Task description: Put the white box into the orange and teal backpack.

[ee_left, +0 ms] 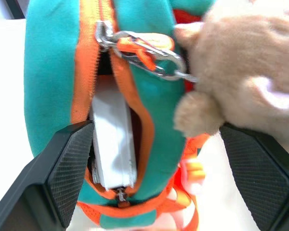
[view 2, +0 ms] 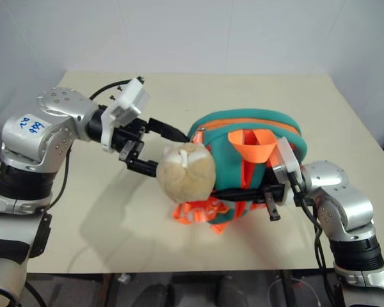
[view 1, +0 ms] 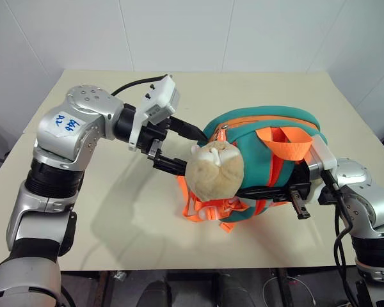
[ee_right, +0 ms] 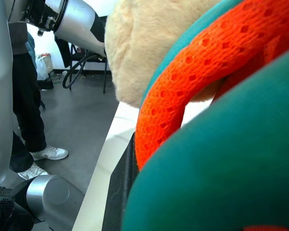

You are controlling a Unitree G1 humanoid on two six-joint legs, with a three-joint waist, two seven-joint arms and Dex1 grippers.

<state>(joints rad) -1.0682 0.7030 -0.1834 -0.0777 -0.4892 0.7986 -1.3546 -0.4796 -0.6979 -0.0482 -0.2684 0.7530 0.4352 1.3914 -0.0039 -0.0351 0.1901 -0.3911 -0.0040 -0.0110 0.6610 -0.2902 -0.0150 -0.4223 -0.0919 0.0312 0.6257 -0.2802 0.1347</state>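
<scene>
**Box seated in the pocket, left jaws spread wide**

Though its job looks nearly done, the left gripper (view 1: 176, 146) stands wide open and empty in the middle left of the head view, one finger at the backpack's zip end and the other by the plush charm (view 1: 214, 171). The right gripper (view 1: 298, 192), at the lower right of the backpack, is closed on the orange and teal backpack (view 1: 269, 128); just which strap or fold it pinches I cannot tell.

The white box (ee_left: 112, 139) sits edge-on inside the open zip slot, in the lower left of the left wrist view. It looks stiff, light and glossy, so probably slippery; I judge the long flat faces the safest hold. The backpack is soft and will sag unless it is braced.

The left wrist view alone reveals the box and a metal clip (ee_left: 154, 57). The right wrist view adds a person's legs (ee_right: 26, 120) at the left.
</scene>
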